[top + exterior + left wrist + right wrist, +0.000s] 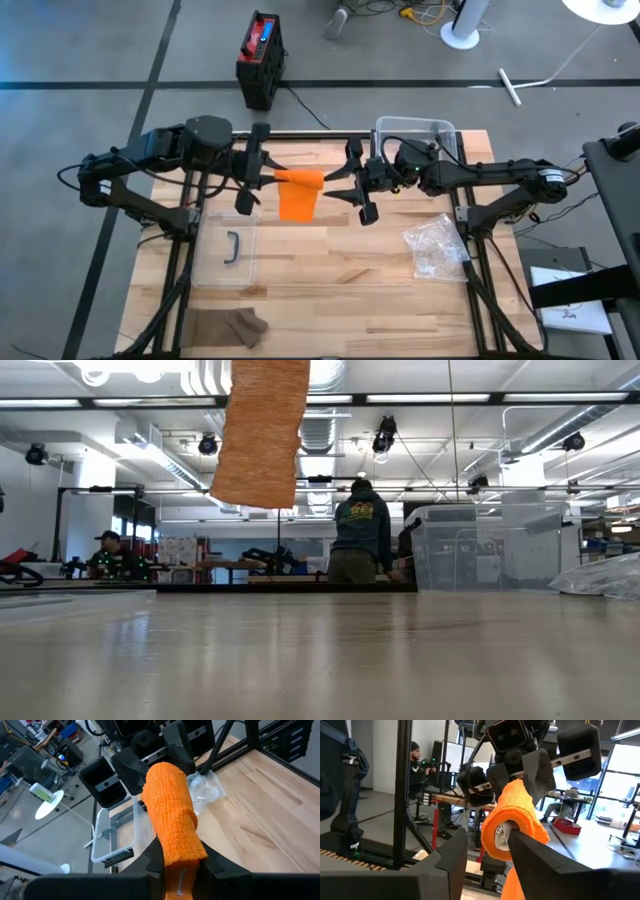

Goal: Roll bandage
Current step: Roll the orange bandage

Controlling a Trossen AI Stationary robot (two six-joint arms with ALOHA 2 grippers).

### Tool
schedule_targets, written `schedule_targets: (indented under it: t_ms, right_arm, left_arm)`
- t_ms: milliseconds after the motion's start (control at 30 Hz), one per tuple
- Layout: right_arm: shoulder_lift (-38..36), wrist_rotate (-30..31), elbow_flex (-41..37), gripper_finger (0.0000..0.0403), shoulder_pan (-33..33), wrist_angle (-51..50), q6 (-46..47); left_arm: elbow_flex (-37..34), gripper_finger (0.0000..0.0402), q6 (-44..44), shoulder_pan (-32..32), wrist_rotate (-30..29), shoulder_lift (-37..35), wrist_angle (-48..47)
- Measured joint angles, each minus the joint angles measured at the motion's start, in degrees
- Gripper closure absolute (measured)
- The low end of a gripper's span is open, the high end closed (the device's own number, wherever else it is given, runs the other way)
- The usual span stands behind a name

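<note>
The orange bandage [298, 193] hangs in the air between both grippers, above the table [340, 250] centre. It reads as light, soft and stretchy, liable to sag; take it at the rolled end and the core. The left gripper [176, 865] is clamped narrow on one end. The right gripper [487, 842] has its fingers open just short of the roll. Only the right wrist view shows the roll's white core. The low view shows the loose tail hanging clear of the table.
</note>
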Motion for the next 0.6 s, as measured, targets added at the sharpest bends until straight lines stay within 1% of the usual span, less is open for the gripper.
schedule_targets:
  t_ms: [67,200,433,500,600]
  right_arm:
    - [0.0,-0.26,0.0,0.0253,0.0,0.04,0.0]
    - [0.0,-4.97,0.0,0.0257,-0.11,0.02,0.0]
    - [-0.3,-5.56,-0.04,0.028,-0.06,-0.71,-1.61]
    - [-1.25,-2.84,-0.07,0.0285,0.0,-1.61,-2.93]
    - [-3.4,6.72,-0.03,0.0287,0.51,-3.14,-5.06]
  left_arm:
    - [0.0,0.0363,0.03,0.0,-0.47,0.0,0.06]
    - [0.0,0.0363,0.07,-0.07,-0.63,-0.09,0.22]
    - [0.02,0.0363,-1.69,-0.02,-1.06,-1.14,0.7]
    - [0.02,0.0363,-3.29,-0.02,-1.16,-1.29,0.59]
    - [0.02,0.0363,-6.15,-0.02,-1.18,-1.59,0.4]
